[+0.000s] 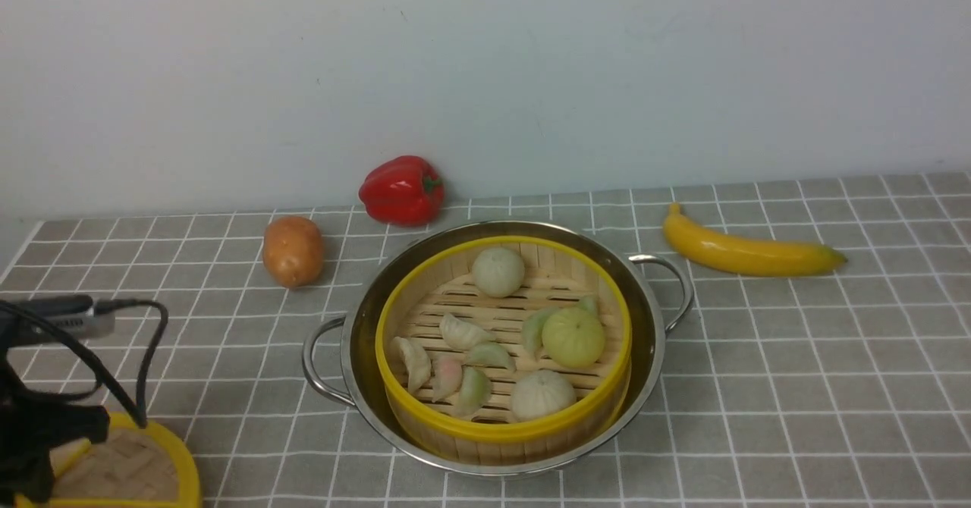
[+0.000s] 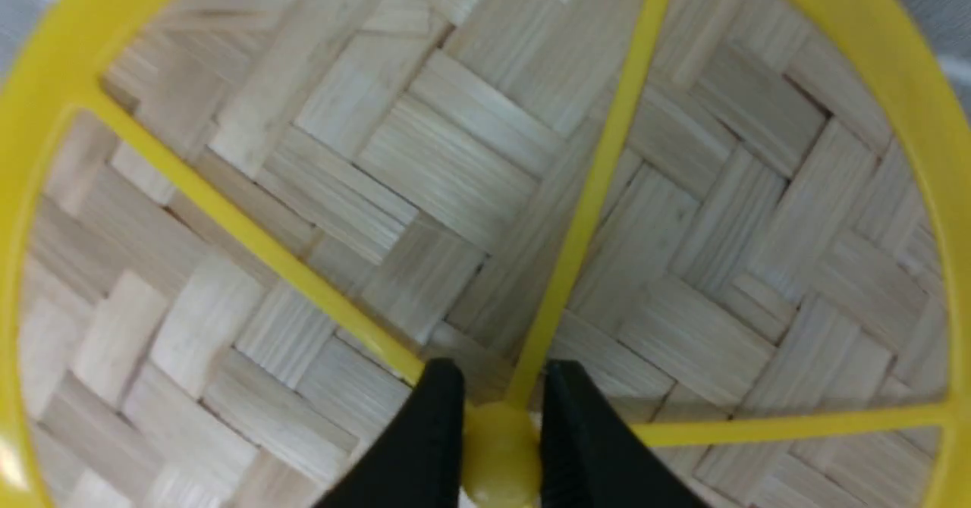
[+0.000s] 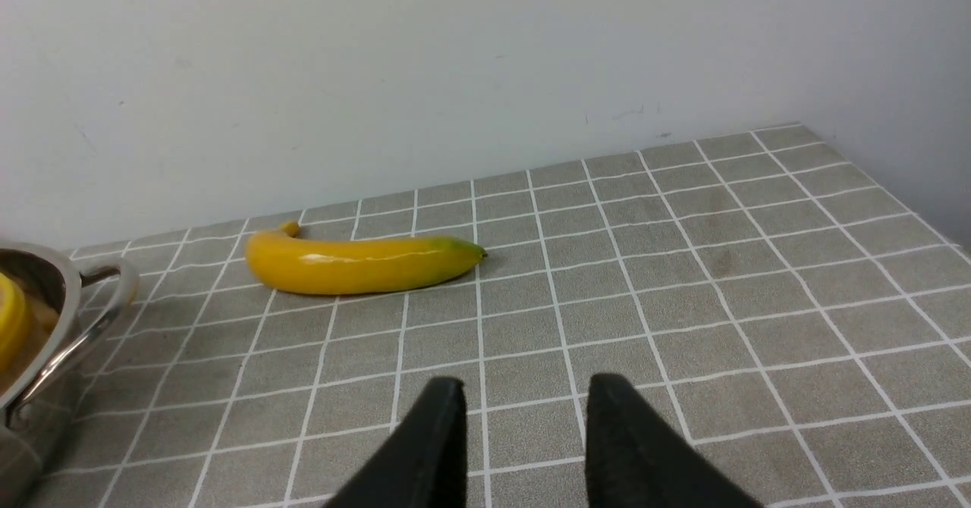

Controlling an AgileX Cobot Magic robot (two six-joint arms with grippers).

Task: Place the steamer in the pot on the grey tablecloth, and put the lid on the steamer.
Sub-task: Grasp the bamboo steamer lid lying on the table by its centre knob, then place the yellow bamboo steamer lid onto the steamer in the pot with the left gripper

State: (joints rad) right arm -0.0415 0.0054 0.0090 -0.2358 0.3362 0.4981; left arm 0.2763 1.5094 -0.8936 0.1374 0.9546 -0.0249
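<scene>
Lower left of the front view, the left gripper point(image 2: 504, 377) clamps the lid's point(image 1: 129, 466) knob point(image 2: 501, 447). The right gripper point(image 3: 523, 396) stands apart over the cloth point(image 3: 683, 265). At centre, the steamer point(image 1: 501, 426) sits in the pot point(image 1: 362, 326).

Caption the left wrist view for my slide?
Left claw shut on the knob of the lid, woven bamboo filling the frame.

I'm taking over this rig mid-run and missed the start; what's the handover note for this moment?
Left gripper: shut on the central knob of the lid, at the near left of the grey tablecloth.
Right gripper: open, empty, over the cloth near the banana.
Done: steamer sits in the pot.
Left: lift the lid, carry it over, set it on the steamer.
</scene>
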